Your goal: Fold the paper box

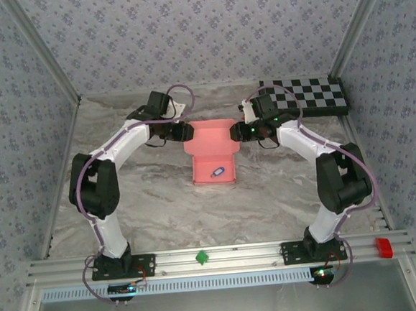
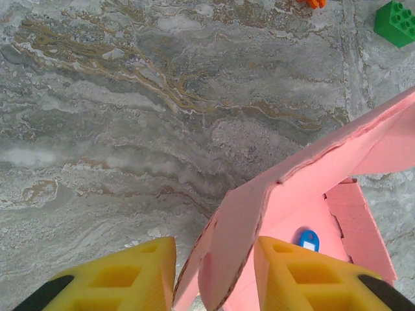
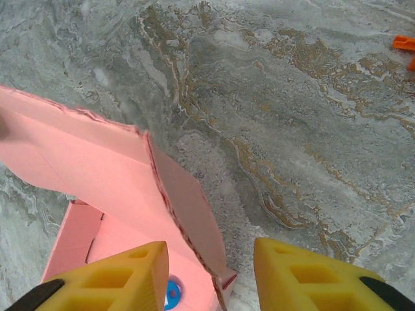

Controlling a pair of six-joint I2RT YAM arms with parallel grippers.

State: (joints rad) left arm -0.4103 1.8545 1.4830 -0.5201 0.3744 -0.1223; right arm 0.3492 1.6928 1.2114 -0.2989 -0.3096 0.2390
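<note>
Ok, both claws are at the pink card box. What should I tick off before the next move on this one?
1. A raised flap of the plain pink thin-card box sits inside the left claw: ok.
2. The left claw is actually pinching that flap: not ok.
3. The flap on the other side sits inside the right claw: ok.
4. The right claw is pinching its flap: not ok, a gap shows beside the card.
5. The small blue tag lies in the box's tray, clear of both flaps: ok.
6. The green toy block sits apart from the box: ok.
</note>
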